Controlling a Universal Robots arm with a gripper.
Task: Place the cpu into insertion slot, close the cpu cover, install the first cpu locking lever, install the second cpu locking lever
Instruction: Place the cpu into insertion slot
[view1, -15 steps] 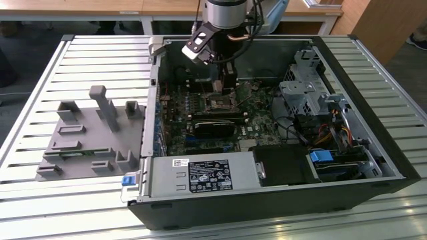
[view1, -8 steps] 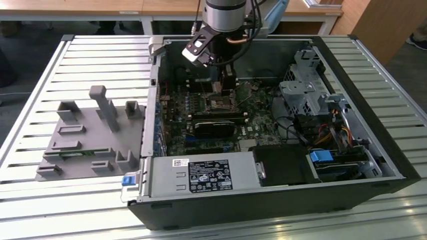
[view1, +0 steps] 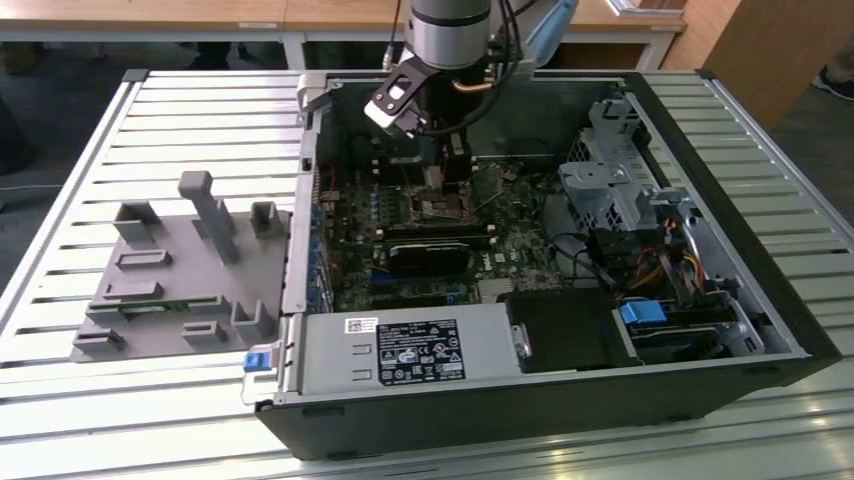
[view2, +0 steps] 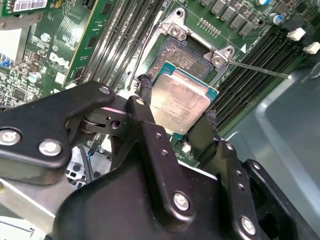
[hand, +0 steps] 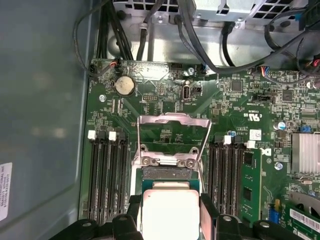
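The end effector (view2: 178, 101) pinches the cpu (view2: 186, 96) by its edges, holding it flat just over the slot (view2: 177, 57), whose cover (hand: 173, 118) stands open to admit it.

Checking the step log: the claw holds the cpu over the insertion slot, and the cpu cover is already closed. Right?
Not quite. The cpu cover is open, swung back off the insertion slot, as the first wrist view shows. The claw does hold the cpu over it.
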